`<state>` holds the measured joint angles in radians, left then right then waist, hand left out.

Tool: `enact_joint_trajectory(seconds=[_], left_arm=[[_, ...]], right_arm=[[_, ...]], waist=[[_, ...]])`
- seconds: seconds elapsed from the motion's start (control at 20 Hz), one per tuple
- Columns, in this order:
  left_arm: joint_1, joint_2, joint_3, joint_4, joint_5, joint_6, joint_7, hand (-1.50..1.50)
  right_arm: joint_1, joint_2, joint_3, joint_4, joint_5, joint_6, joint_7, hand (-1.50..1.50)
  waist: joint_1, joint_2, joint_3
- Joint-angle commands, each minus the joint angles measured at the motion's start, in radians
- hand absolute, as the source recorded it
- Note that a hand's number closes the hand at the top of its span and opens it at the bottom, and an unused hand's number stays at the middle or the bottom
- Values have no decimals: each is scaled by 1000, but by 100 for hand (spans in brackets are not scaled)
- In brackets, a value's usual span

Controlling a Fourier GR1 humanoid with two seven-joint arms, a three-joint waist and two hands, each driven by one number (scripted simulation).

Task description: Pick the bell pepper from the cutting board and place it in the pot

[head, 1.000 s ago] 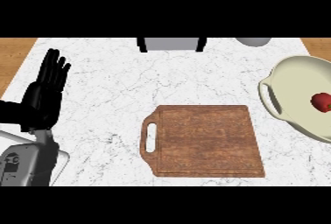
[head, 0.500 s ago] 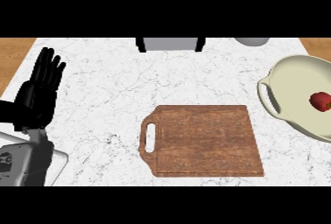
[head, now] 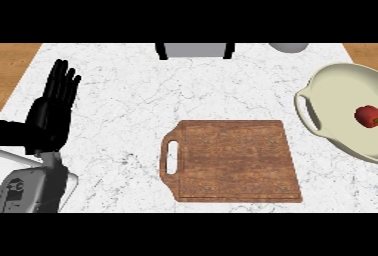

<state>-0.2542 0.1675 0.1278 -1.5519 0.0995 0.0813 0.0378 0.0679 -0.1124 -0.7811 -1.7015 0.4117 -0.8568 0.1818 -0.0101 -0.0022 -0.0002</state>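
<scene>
Red bell pepper (head: 366, 116) sits in cream pot (head: 325, 95) at three o'clock; wooden cutting board (head: 236, 160) bare. Left hand (head: 52, 112) at nine, fingers released; we'd keep clear.

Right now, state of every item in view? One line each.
bell pepper: red, lying inside the pot, held by nothing.
pot: cream, on the counter at the right edge, no lid on it.
cutting board: flat on the counter, nothing on it, handle slot to the left.
left hand: open, fingers straight up, resting at the left.
right hand: not in view.
</scene>
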Motion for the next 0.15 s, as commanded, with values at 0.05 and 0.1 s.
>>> enact_joint_trajectory(seconds=[0.05,0.1], left_arm=[[58,17,3,-103,18,-19,52,0],[-27,1,-9,-60,12,8,98,0]], right_arm=[[190,107,35,-162,-102,6,-71,-150],[155,44,-28,-127,-122,54,-43,-150]], waist=[[4,-2,0],[3,1,0]])
